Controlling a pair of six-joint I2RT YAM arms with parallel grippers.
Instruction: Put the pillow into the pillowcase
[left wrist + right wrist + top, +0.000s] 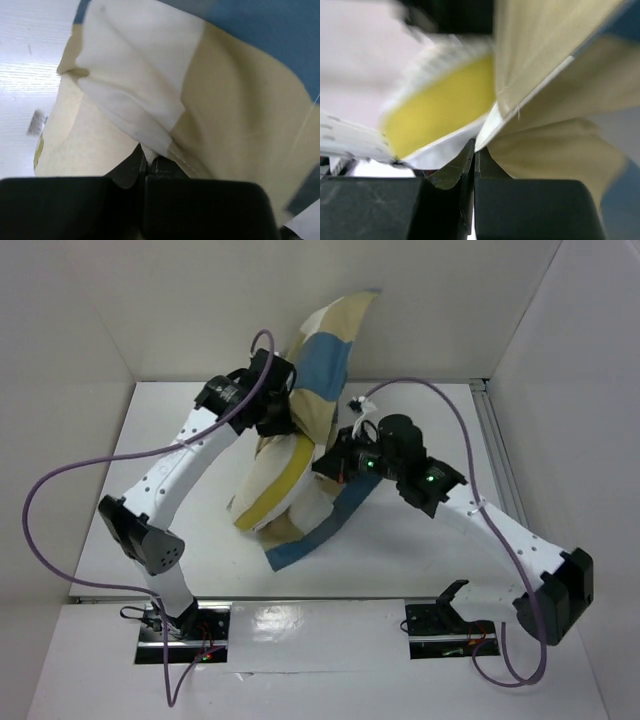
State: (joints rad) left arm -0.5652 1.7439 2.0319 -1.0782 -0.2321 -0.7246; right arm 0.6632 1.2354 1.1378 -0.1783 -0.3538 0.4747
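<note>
Now left pincer [145, 167] and right pincer [474, 150] clamp the pillowcase [320, 360] (pillow [288, 468] partly inside).

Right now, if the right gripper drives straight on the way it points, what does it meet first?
The pillowcase: the right gripper is shut with that cloth's hem at its tips, apparently pinched. Straight on lies more of its fold; the pillow sits just left of that line. Depth is unclear.

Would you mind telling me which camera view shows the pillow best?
The top external view: the pillow shows its cream body and yellow band, partly inside the pillowcase. The right wrist view gives only a blurred close-up of that band; the left wrist view shows mostly pillowcase.
</note>
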